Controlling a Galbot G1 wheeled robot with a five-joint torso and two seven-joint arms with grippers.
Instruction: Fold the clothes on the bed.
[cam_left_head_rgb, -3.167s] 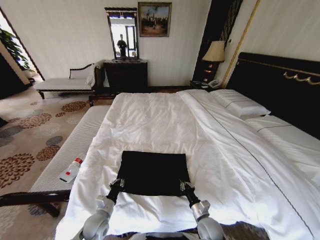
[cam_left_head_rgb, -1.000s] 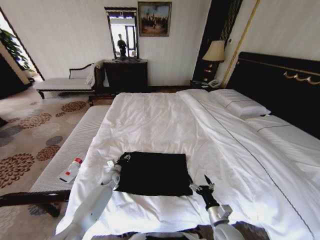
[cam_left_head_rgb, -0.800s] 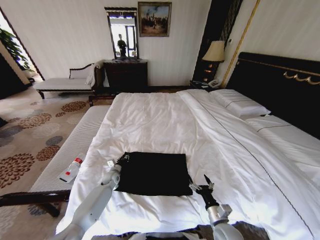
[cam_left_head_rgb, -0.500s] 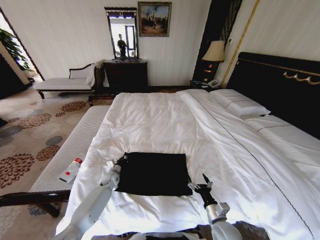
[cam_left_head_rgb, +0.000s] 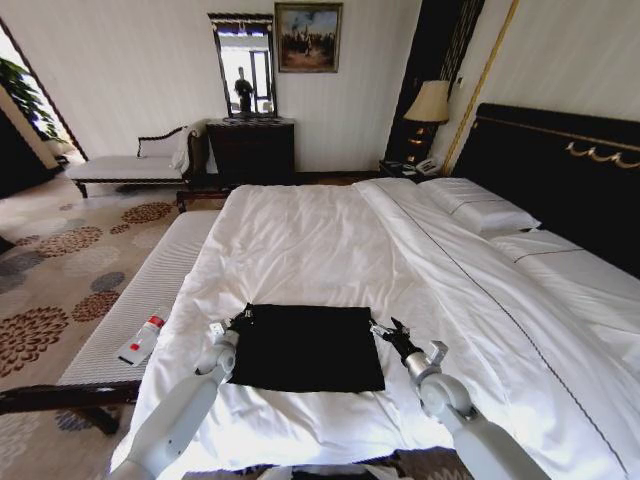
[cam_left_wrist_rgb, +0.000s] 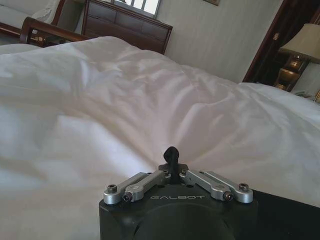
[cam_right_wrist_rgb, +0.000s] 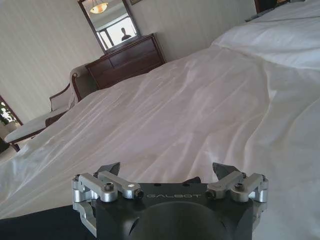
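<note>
The clothes are one black T-shirt (cam_left_head_rgb: 303, 347), folded into a flat rectangle near the foot of the white bed (cam_left_head_rgb: 330, 230). My left gripper (cam_left_head_rgb: 243, 316) is at the shirt's far left corner and is shut on that corner. In the left wrist view its fingertips (cam_left_wrist_rgb: 171, 154) are pressed together over the sheet, with black cloth (cam_left_wrist_rgb: 287, 215) beside the gripper body. My right gripper (cam_left_head_rgb: 386, 330) hovers open just off the shirt's far right corner. The right wrist view shows the right gripper (cam_right_wrist_rgb: 167, 170) with its jaws spread wide and the black shirt (cam_right_wrist_rgb: 40, 222) to one side.
A narrow white bench (cam_left_head_rgb: 150, 290) runs along the bed's left side, with a white bottle with a red cap (cam_left_head_rgb: 142, 340) on it. Pillows (cam_left_head_rgb: 480, 205) and the dark headboard (cam_left_head_rgb: 560, 160) are at the right. A dresser (cam_left_head_rgb: 252, 150) and a chaise (cam_left_head_rgb: 130, 165) stand by the far wall.
My right gripper has moved forward from the shirt's near right corner to its far right corner. The left gripper has moved forward from the near left corner to the far left corner.
</note>
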